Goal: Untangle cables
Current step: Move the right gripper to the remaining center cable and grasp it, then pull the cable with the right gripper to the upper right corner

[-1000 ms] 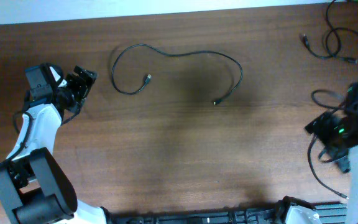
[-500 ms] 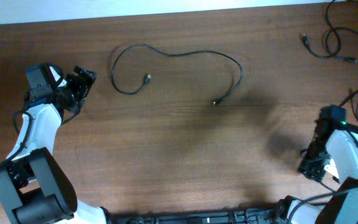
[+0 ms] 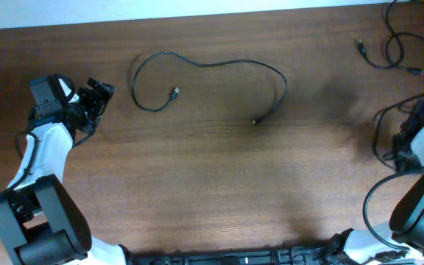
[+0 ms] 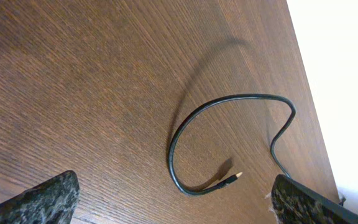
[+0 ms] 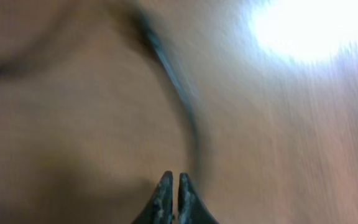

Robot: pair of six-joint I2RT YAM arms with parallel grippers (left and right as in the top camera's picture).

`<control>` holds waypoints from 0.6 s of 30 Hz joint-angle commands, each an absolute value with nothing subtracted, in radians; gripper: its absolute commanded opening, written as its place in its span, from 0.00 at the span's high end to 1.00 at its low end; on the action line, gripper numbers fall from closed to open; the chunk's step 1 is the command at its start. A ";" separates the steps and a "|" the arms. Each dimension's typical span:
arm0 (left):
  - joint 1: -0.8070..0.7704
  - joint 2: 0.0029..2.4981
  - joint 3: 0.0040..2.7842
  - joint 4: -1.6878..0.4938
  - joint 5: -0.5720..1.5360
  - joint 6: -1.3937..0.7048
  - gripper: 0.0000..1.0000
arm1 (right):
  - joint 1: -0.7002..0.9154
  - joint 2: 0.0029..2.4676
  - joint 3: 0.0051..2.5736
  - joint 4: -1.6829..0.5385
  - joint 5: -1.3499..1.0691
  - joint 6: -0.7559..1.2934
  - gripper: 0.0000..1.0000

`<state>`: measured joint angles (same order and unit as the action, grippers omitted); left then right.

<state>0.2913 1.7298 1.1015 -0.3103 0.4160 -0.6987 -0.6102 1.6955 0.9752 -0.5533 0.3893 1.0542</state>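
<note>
One long black cable (image 3: 227, 64) lies spread out on the table's far left-middle, with one plug (image 3: 176, 92) inside its left loop and the other end (image 3: 255, 121) toward the centre. A second thin cable (image 3: 389, 53) lies curled at the far right corner. My left gripper (image 3: 99, 96) is open beside the loop, and its wrist view shows the loop (image 4: 178, 146) and the metal-tipped plug (image 4: 234, 178) between wide-apart fingers (image 4: 45, 199). My right gripper (image 5: 171, 179) is shut on nothing. A blurred dark cord (image 5: 173, 81) runs just ahead of it.
The brown wooden table (image 3: 212, 184) ends at a pale wall along the far edge. My right arm (image 3: 422, 136) is folded at the right edge, with its own thicker black wires looping around it. A dark rail runs along the front edge (image 3: 234, 258).
My right arm swung out toward the front, then back to the right edge, and its jaws closed. The left arm and both cables have not moved.
</note>
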 commanded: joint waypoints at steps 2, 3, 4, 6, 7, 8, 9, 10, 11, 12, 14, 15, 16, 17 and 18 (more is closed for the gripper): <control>0.291 1.732 1.102 -0.309 0.423 -0.680 0.01 | -0.611 1.695 1.058 -0.327 0.424 0.734 0.96; 0.291 1.732 1.102 -0.310 0.423 -0.680 0.01 | -0.611 1.696 1.060 -0.272 0.406 0.728 0.86; 0.291 1.732 1.102 -0.310 0.423 -0.680 0.01 | -0.604 1.689 1.076 -0.273 0.289 0.627 0.62; 0.291 1.732 1.102 -0.310 0.423 -0.680 0.01 | -0.548 1.670 1.100 -0.280 -0.030 0.398 0.19; 0.291 1.732 1.102 -0.310 0.423 -0.680 0.01 | -0.498 1.664 1.101 -0.279 -0.128 0.336 0.15; 0.291 1.732 1.102 -0.309 0.423 -0.680 0.01 | -0.409 1.663 1.101 -0.279 -0.216 0.261 0.13; 0.291 1.732 1.102 -0.309 0.423 -0.680 0.01 | -0.337 1.663 1.101 -0.279 -0.246 0.216 0.13; 0.291 1.732 1.102 -0.310 0.423 -0.680 0.01 | -0.231 1.663 1.101 -0.274 -0.259 0.180 0.12; 0.291 1.732 1.102 -0.310 0.423 -0.680 0.01 | -0.137 1.663 1.101 -0.263 -0.259 0.155 0.10; 0.291 1.732 1.102 -0.310 0.423 -0.680 0.01 | -0.048 1.664 1.101 -0.239 -0.258 0.117 0.10; 0.291 1.732 1.102 -0.310 0.423 -0.680 0.01 | 0.125 1.679 1.101 -0.147 -0.173 0.080 0.10; 0.291 1.732 1.102 -0.309 0.423 -0.680 0.01 | 0.181 1.699 1.101 -0.108 -0.080 0.089 0.09; 0.291 1.732 1.102 -0.310 0.423 -0.680 0.01 | 0.204 1.727 1.101 -0.088 -0.002 0.085 0.04; 0.291 1.732 1.102 -0.310 0.423 -0.680 0.01 | 0.208 1.762 1.101 -0.073 0.043 0.060 0.01; 0.291 1.732 1.102 -0.309 0.423 -0.680 0.01 | 0.201 1.807 1.101 -0.050 0.059 0.025 0.00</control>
